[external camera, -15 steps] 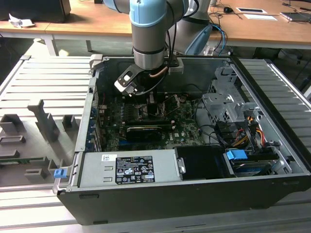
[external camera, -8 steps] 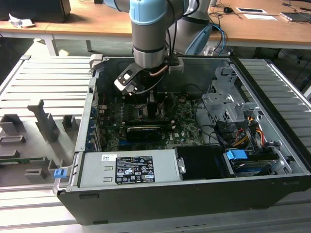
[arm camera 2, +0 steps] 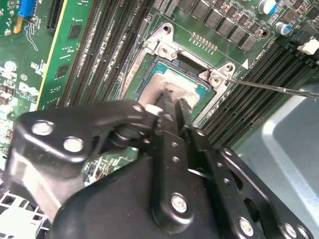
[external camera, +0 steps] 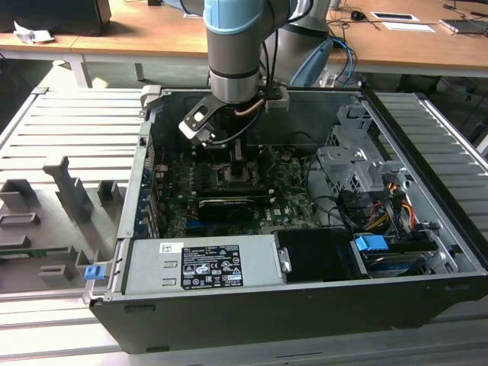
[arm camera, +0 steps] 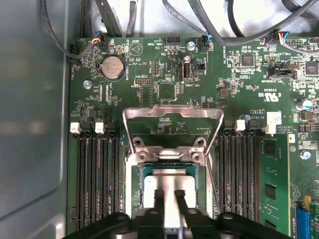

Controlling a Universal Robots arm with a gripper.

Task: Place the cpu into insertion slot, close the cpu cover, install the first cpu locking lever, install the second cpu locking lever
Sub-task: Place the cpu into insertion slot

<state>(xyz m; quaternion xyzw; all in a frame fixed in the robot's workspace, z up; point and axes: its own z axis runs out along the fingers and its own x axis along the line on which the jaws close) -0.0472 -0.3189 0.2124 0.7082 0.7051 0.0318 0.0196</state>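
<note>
Seating needs care: the cpu [arm camera: 152, 191] lies in the insertion slot [arm camera 2: 188, 62] mid-motherboard [arm camera: 239, 84] under the raised cpu cover [arm camera: 172, 117], with the gripper [arm camera: 169, 193] fingers seemingly slightly apart on its face, so keep it level.

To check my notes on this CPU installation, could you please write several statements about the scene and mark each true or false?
1. The cpu cover is swung open, away from the insertion slot. True.
2. The cpu lies on the desk outside the computer case. False: it is at the insertion slot, directly under the gripper.
3. The gripper reaches down inside the computer case, over the green board. True.
4. The computer case is shut with its side panel on. False: it lies open, with the board and cables exposed in the exterior view.
5. A round coin battery sits on the green board, beyond the open cpu cover. True.
</note>
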